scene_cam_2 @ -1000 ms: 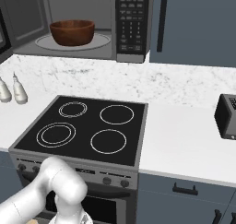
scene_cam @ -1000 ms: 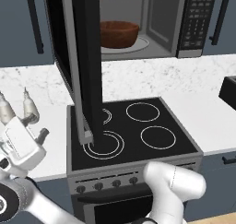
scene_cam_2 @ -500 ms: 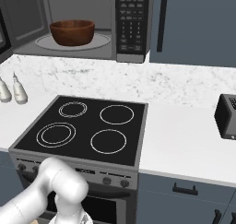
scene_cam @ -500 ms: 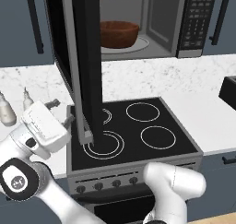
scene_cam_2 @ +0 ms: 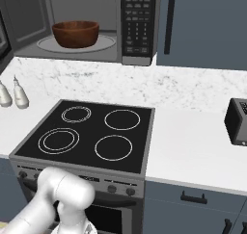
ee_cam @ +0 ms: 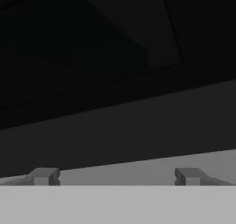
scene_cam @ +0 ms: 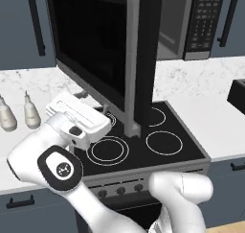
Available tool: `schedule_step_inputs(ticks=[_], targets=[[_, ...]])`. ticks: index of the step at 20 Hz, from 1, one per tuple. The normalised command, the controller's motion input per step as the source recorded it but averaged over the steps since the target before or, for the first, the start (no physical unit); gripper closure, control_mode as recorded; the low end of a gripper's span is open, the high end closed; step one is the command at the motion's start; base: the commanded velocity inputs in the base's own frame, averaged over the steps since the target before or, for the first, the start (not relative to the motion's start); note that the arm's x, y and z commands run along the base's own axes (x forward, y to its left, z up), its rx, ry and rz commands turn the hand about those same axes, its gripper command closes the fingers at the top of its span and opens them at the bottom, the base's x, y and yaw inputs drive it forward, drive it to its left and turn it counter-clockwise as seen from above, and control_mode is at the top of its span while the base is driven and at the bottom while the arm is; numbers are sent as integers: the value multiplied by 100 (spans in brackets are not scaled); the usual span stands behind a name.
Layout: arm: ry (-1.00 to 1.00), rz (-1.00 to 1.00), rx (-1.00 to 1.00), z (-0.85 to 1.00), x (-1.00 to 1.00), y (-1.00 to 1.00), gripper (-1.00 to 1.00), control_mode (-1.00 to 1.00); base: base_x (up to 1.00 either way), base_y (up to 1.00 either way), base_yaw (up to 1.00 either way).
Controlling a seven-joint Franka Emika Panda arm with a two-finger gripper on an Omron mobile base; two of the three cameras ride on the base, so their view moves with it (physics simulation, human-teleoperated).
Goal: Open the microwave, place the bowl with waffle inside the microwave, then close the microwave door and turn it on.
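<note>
Facing the microwave door (scene_cam: pixel 95 54) with your gripper (ee_cam: pixel 115 176) spread wide, holding nothing.
Your right base view reveals the bowl with waffle (scene_cam_2: pixel 75 33) inside the microwave (scene_cam_2: pixel 96 23).

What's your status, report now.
Gripper open, empty, up against black glass microwave door. Reddish-brown wooden bowl inside microwave. Door open; nothing blocking.

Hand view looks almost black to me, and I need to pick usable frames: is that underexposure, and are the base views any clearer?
Hand view: very dark because the camera sits close to the black microwave door; the fingertips stand wide apart, and edges are soft. Left base view: evenly lit, though the open door blocks the cavity. Right base view: sharp and evenly lit; the bowl with waffle shows clearly.
</note>
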Motion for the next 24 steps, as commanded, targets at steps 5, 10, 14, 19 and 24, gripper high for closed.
schedule_step_inputs(ticks=[5,10,14,19,24], targets=[[0,23,13,26,25,-69,-100,-100,0,0,0],[0,21,10,19,30,-60,-100,-100,0,0,0],[0,18,9,25,31,-58,-100,-100,0,0,0],[2,16,8,27,37,-55,-100,-100,0,0,0],[6,16,2,19,52,-35,-100,-100,0,0,0]])
